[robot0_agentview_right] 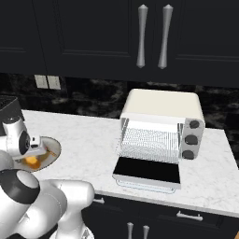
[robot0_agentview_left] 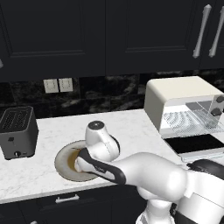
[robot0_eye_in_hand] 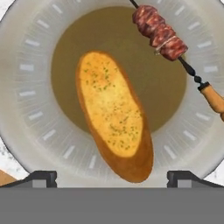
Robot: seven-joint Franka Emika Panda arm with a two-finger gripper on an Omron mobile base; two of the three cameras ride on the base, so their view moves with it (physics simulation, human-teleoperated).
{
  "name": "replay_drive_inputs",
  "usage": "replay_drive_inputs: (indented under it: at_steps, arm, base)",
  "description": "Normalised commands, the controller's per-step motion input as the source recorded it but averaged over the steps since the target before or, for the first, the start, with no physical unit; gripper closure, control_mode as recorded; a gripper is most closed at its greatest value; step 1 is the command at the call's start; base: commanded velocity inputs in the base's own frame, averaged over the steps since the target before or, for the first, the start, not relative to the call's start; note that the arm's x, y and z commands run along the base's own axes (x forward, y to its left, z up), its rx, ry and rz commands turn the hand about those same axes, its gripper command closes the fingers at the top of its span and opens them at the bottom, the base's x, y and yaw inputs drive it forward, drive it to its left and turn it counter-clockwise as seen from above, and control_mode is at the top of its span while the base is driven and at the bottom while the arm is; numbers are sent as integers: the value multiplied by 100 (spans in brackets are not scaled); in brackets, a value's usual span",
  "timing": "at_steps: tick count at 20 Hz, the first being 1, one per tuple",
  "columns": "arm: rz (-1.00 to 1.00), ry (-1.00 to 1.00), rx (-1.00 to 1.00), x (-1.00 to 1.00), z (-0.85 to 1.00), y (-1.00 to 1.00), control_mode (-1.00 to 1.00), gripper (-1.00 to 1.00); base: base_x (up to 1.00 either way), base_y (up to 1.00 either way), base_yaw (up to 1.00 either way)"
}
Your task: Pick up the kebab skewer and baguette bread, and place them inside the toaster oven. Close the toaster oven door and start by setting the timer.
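In the hand view the orange-golden baguette bread (robot0_eye_in_hand: 113, 113) lies aslant in the middle of a round grey plate (robot0_eye_in_hand: 26, 65). The kebab skewer (robot0_eye_in_hand: 159, 33) rests at the plate's upper right, with reddish meat chunks and a wooden handle. My gripper (robot0_eye_in_hand: 113, 177) hangs open right above the plate, its fingertips (robot0_eye_in_hand: 41, 177) spread to either side of the loaf's near end and touching nothing. The plate (robot0_agentview_left: 63, 154) sits on the counter under my hand. The cream toaster oven (robot0_agentview_left: 183, 98) stands to the right, its door (robot0_agentview_left: 197, 143) folded down open and its wire rack bare.
A dark two-slot toaster (robot0_agentview_left: 17, 131) stands left of the plate. Marble counter (robot0_agentview_left: 52, 127) stretches between the plate and the oven (robot0_agentview_right: 163, 105), whose dark knobs (robot0_agentview_right: 190, 139) line its right side. Dark cabinets hang above and wall sockets (robot0_agentview_left: 57, 85) sit behind.
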Motion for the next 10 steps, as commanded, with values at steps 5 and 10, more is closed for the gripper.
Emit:
replay_drive_inputs:
  at_steps: [5, 10]
  arm:
    - [3, 0, 0, 15, -13, 0, -100, -100]
    - [3, 1, 0, 21, -11, 2, -100, -100]
  base:
    - [0, 0, 0]
    - [0, 0, 0]
